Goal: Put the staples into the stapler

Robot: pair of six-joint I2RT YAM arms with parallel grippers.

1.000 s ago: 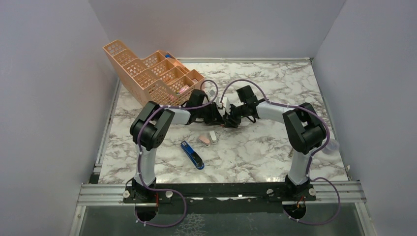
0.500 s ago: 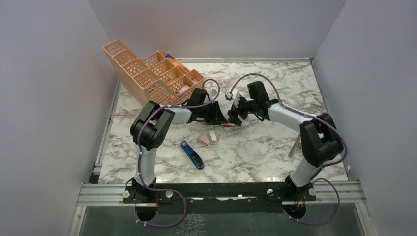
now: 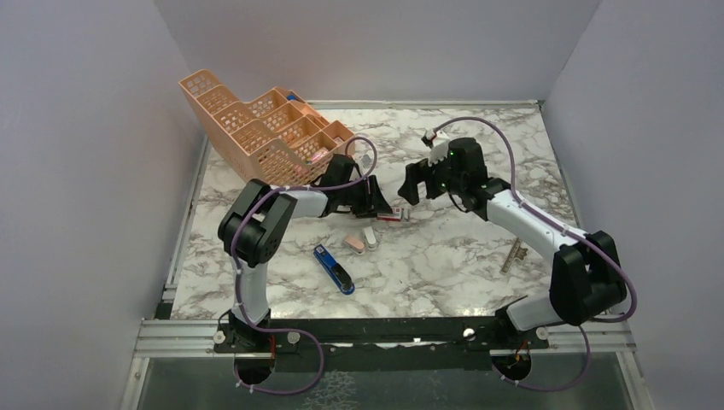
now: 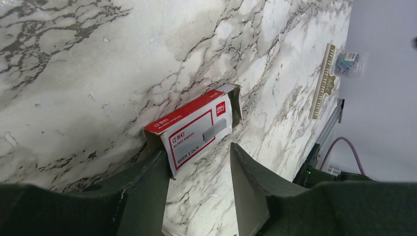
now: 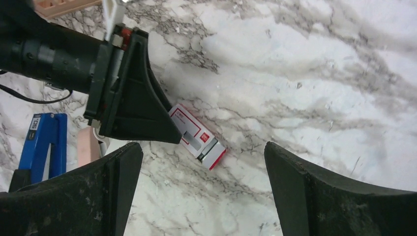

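On the marble table (image 3: pixel 461 256), far-left corner, sits a peach mesh organiser (image 3: pixel 256 128), not in play. Both arms reach to the table's middle.

Left gripper (image 4: pixel 197 155): part open, low over the table, one finger on each side of the box's near end. One finger touches the box corner and the other stands clear, so it's not pinching and holds nothing. Right gripper (image 5: pixel 202 147): spread wide and empty, hovering above and to the right of the box.

Stapler (image 3: pixel 333 268): blue, lying flat near-left of the box and apart from it, with no gripper on it. It looks shut, but it's small in view.

Box (image 4: pixel 194 129): red-and-white cardboard, flat on the table at mid-scene, with its far end flap hanging open. A pink block (image 3: pixel 353 244) and a white block (image 3: pixel 370 236) lie between the box and the stapler, just beside each other.

Staples: no loose silvery strip is visible. They're probably inside the box, but I can't tell from these angles.

Step, my read: early, fetching staples out of the box, with loading not started. The next move calls for one gripper to steady the box while the other draws or tips a strip out through the open flap. After that the stapler needs opening to bare its channel. The strip is thin and needs a narrow, careful pinch.
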